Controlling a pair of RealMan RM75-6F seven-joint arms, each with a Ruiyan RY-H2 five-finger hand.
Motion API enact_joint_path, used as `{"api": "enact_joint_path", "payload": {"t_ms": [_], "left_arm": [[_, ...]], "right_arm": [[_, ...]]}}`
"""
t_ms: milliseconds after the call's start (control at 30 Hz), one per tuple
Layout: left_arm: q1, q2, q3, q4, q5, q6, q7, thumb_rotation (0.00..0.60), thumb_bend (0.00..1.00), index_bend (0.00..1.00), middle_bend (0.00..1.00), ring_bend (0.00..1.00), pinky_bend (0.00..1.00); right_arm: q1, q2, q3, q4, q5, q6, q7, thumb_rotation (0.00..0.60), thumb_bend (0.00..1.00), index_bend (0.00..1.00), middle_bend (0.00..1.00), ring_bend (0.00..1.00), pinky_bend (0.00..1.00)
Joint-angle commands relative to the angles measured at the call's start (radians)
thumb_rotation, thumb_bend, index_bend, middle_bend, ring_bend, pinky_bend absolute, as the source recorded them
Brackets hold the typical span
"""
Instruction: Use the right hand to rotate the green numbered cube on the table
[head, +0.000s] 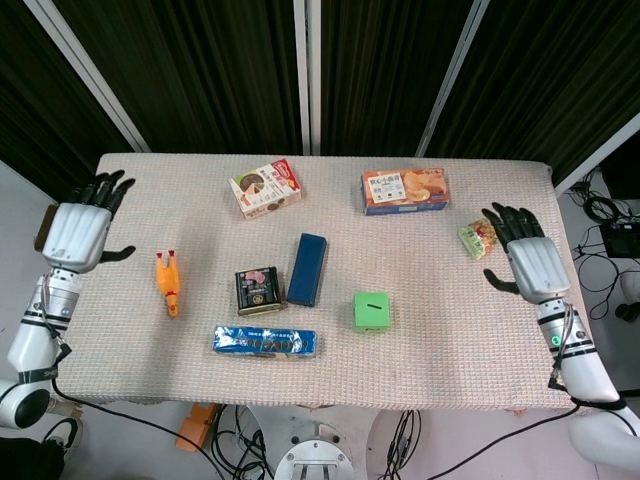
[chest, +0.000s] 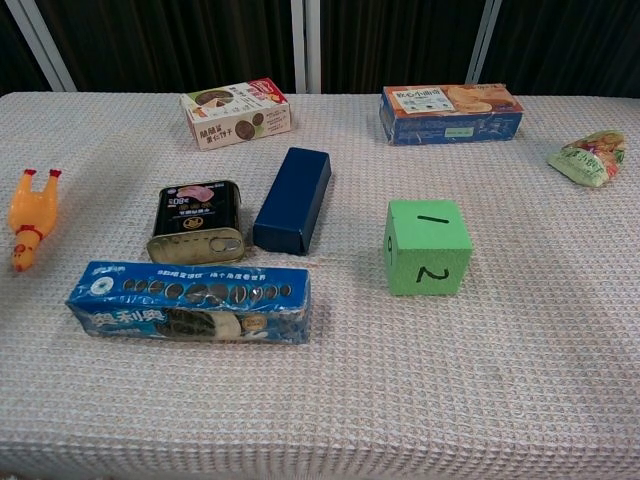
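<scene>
The green numbered cube (head: 371, 311) (chest: 428, 246) sits on the table right of centre, with a 1 on top and a 2 on its near face. My right hand (head: 528, 260) hovers open over the table's right edge, fingers spread, well to the right of the cube and touching nothing. My left hand (head: 78, 228) is open at the table's left edge, holding nothing. Neither hand shows in the chest view.
Left of the cube lie a dark blue box (head: 308, 268), a small tin (head: 259, 290) and a blue cookie pack (head: 265, 342). A rubber chicken (head: 168, 283) lies far left. Two snack boxes (head: 266, 190) (head: 405, 190) stand at the back, and a green snack bag (head: 479, 237) lies near my right hand.
</scene>
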Motion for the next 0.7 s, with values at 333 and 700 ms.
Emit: {"api": "enact_joint_path", "payload": {"t_ms": [333,700], "left_arm": [[0.249,-0.012,0.216,-0.088,0.159,0.217,0.038,0.578,0.07,0.1,0.08,0.07,0.19],[0.374,-0.087,0.278,0.047,0.275,0.348,-0.069,0.577,0.09,0.1,0.08,0.07,0.19]], "right_arm": [[0.003,0.004,-0.124,-0.299,0.148,-0.075,-0.321,0.6,0.12,0.0,0.0,0.0,0.0],[0.077,-0.327,-0.074,-0.171,0.237,0.005,-0.522,0.6,0.12,0.0,0.0,0.0,0.0]]}}
